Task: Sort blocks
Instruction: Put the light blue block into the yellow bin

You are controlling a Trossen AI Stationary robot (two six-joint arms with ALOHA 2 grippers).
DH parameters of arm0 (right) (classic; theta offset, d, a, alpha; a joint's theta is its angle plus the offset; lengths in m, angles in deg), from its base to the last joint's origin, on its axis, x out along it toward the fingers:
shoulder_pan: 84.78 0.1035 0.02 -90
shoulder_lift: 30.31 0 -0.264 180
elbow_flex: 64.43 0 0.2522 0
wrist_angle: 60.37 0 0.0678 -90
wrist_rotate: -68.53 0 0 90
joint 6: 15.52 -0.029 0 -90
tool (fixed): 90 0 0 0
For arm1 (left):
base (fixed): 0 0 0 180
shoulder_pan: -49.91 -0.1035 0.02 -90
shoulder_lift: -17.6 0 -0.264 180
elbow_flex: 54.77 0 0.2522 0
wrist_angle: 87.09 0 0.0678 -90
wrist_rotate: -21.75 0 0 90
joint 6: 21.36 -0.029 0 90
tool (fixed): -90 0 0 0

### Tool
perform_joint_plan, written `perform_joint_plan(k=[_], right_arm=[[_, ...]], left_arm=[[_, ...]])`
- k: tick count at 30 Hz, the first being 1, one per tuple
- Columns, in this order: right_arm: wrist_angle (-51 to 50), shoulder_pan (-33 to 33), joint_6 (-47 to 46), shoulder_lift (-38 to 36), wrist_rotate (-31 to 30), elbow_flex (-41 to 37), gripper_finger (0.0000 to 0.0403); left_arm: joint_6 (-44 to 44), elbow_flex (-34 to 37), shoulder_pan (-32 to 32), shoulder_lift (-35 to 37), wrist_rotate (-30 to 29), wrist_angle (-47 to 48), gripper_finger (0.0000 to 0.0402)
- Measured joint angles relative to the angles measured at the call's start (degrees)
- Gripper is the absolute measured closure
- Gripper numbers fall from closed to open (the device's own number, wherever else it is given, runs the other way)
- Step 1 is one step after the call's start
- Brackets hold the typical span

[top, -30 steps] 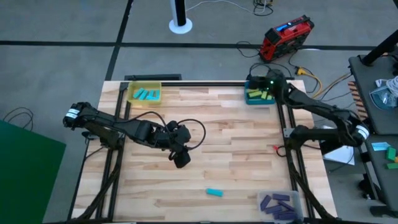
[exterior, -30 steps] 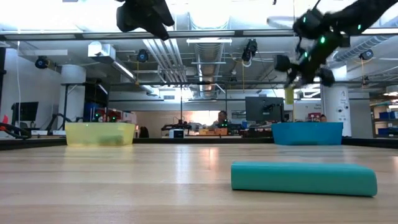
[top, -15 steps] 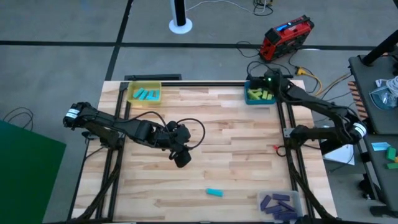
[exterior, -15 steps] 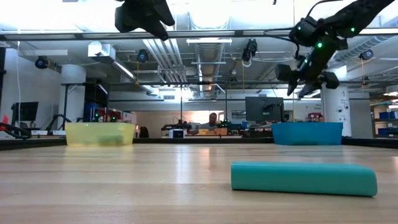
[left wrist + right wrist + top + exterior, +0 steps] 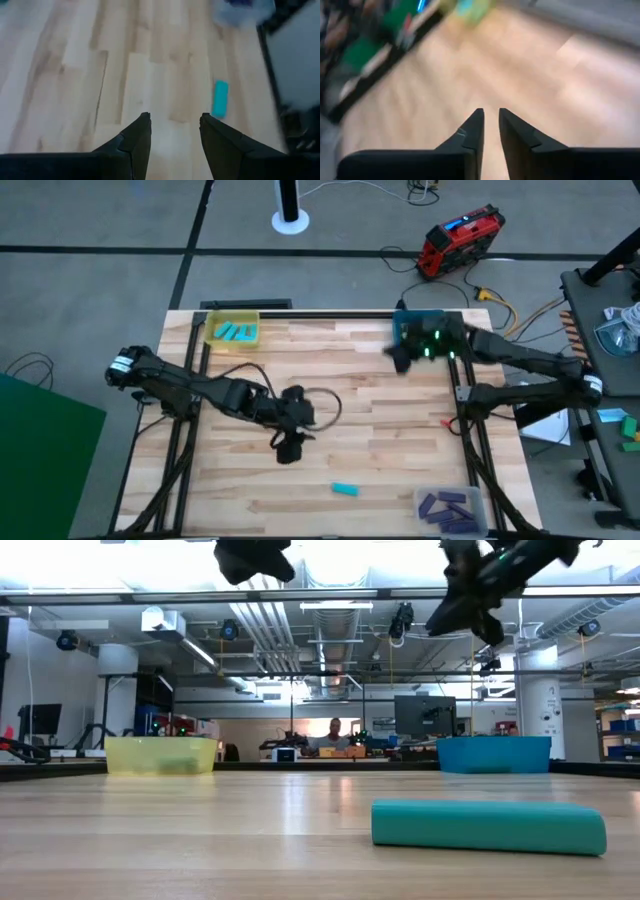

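A single flat cyan rectangular block (image 5: 345, 489) is seen lying loose on the pale wooden plank table (image 5: 380, 420), near the table's front edge, in the high view. The same block (image 5: 488, 826) fills the foreground of the low view, and it (image 5: 220, 99) is shown ahead of the fingers in the left wrist view.

The left gripper (image 5: 290, 448) is held above the table's middle, well apart from that block; in its wrist view the two dark fingers (image 5: 137, 137) are spread, with nothing between them. The right gripper (image 5: 400, 356) is placed beside the blue bin (image 5: 419, 317) at the back right corner; only its wrist view reveals its fingers (image 5: 474, 131) set close together with a narrow gap, empty.

From above alone, cyan blocks (image 5: 235, 332) are seen in the yellow tray (image 5: 232, 316) at the back left, and purple blocks (image 5: 447, 509) in the clear tray (image 5: 451, 492) at the front right. Only the low view takes in a person (image 5: 333, 735) seated far behind the table.
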Motion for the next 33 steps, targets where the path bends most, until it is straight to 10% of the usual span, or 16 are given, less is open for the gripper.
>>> perform_joint_plan(k=[7, 15, 33], right_arm=[[-14.2, 21.7, -10.5, -4.9, -5.1, -0.1, 0.0383], [-25.8, 36.8, -21.9, -8.1, -5.4, 0.4, 0.0387], [-38.2, 43.2, -12.6, -7.2, -10.2, 4.4, 0.0387]], left_arm=[[-21.0, 0.2, 2.7, -4.9, 8.3, -5.2, 0.0255], [-13.8, 0.2, 7.7, -10.6, 8.8, -19.7, 0.0245], [-2.2, -8.4, 14.3, -25.3, -5.7, -22.6, 0.0182]])
